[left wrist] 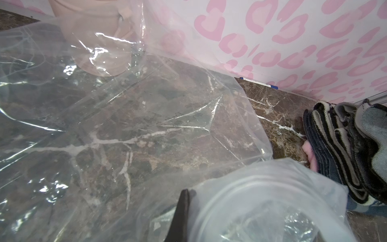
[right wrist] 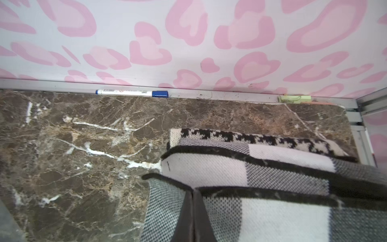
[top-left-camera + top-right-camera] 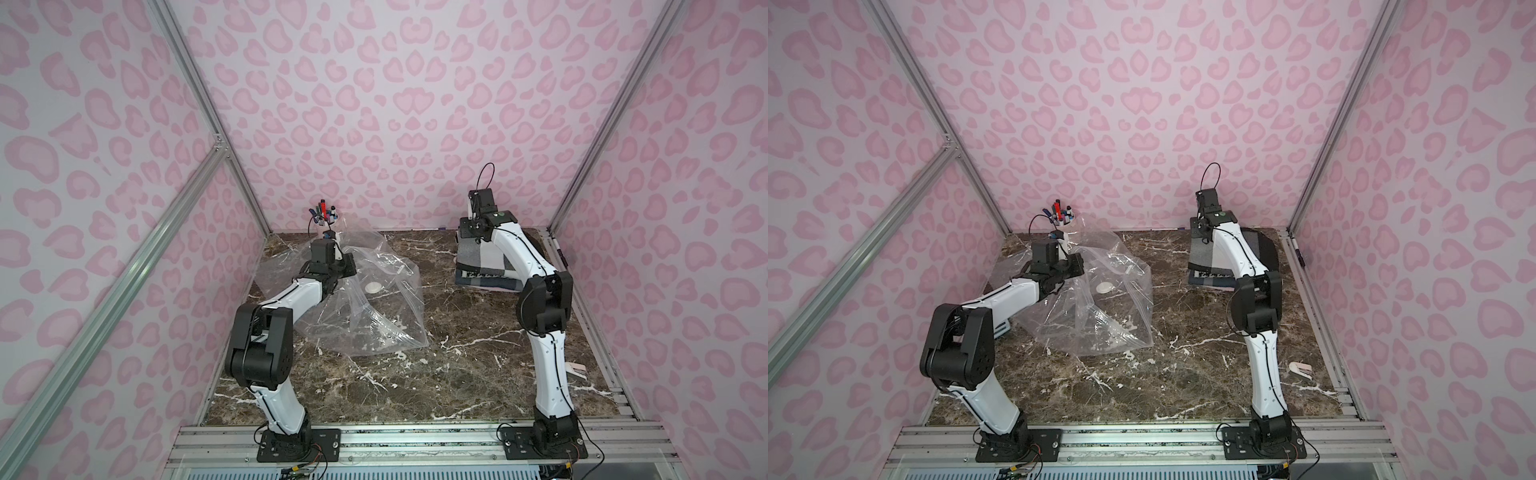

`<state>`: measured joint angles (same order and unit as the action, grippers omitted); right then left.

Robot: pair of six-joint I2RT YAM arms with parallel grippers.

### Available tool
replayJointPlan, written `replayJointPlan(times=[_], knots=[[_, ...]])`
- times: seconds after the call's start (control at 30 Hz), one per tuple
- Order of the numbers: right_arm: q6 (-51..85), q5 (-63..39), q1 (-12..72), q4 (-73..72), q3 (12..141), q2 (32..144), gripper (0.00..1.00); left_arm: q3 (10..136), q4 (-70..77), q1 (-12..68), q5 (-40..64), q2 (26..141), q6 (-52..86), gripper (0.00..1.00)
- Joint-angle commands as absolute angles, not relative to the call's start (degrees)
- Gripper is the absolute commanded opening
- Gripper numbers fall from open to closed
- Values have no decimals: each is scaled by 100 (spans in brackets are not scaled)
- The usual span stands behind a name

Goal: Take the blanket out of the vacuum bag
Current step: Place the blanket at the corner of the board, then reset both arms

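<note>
At the far left of the marble table (image 3: 415,374), a cup of markers (image 3: 326,216) stands against the wall, just behind the vacuum bag (image 3: 374,324). The left gripper (image 3: 330,286) has its jaws closed on a pinch of the clear plastic and holds that part raised, so the bag hangs from it in a crumpled tent, its lower edges resting on the tabletop. The round white valve disc (image 3: 373,287) sits on the raised face just right of the gripper. Marble and the cup show through the plastic.

Right of a stretch of bare marble lies the blanket (image 3: 482,262), folded into a stack of black, white and grey checks at the far right of the table, well apart from the bag. The right gripper (image 2: 192,191) is over its far left part, fingers pressed together with their tips at a black border; whether any fabric is caught between them I cannot tell. A blue-capped pen (image 2: 132,93) lies along the far wall, and a small white clip (image 3: 1300,369) lies near the right edge.
</note>
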<state>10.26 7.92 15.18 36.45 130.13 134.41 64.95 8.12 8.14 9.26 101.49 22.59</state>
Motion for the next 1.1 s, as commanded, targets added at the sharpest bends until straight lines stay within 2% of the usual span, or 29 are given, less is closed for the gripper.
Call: replayJointPlan(times=[0.0, 0.27, 0.3, 0.33, 0.37, 0.4, 0.47, 0.53, 0.57, 0.6, 0.63, 0.8, 0.87, 0.93, 1.07], knots=[[1159, 537, 1439, 3331, 13029, 13488, 0, 6572, 870, 817, 1028, 10186, 2303, 4], [980, 308, 1310, 3079, 13052, 13690, 0, 6717, 938, 860, 1356, 10342, 2299, 4], [942, 260, 1315, 3101, 13040, 13642, 10, 6749, 972, 869, 1501, 10376, 2273, 4], [885, 213, 1341, 3047, 12920, 13520, 26, 6791, 1000, 889, 1717, 10424, 2244, 4], [860, 210, 1372, 2936, 12708, 13325, 40, 6868, 1010, 924, 1924, 10513, 2197, 12], [861, 174, 1408, 2815, 12471, 13151, 47, 6979, 975, 956, 2124, 10624, 2152, 20], [959, 102, 1449, 2435, 11746, 12467, 55, 7330, 874, 1053, 2646, 10961, 2035, 44], [1126, 8, 1451, 2148, 11072, 11898, 64, 7539, 929, 1145, 3038, 11175, 1972, 63], [1206, -24, 1444, 2108, 10805, 11650, 66, 7519, 1090, 1191, 3170, 11152, 1953, 81], [1253, -72, 1433, 2111, 10585, 11479, 68, 7418, 1283, 1227, 3213, 11059, 1930, 95], [1284, -111, 1436, 2153, 10354, 11321, 69, 7288, 1494, 1258, 3219, 10904, 1889, 98], [1527, -23, 1284, 2131, 9130, 10942, 71, 6885, 1475, 1312, 2602, 10092, 1456, 97], [1683, -477, 1047, 1666, 8548, 10951, 71, 6745, 1344, 1311, 2196, 9884, 1317, 97], [1819, -1001, 862, 1443, 8387, 11164, 71, 6673, 1190, 1317, 1850, 9809, 1273, 97], [1751, -1124, 876, 1424, 8527, 11543, 73, 6761, 486, 1306, 733, 10125, 1581, 97]])
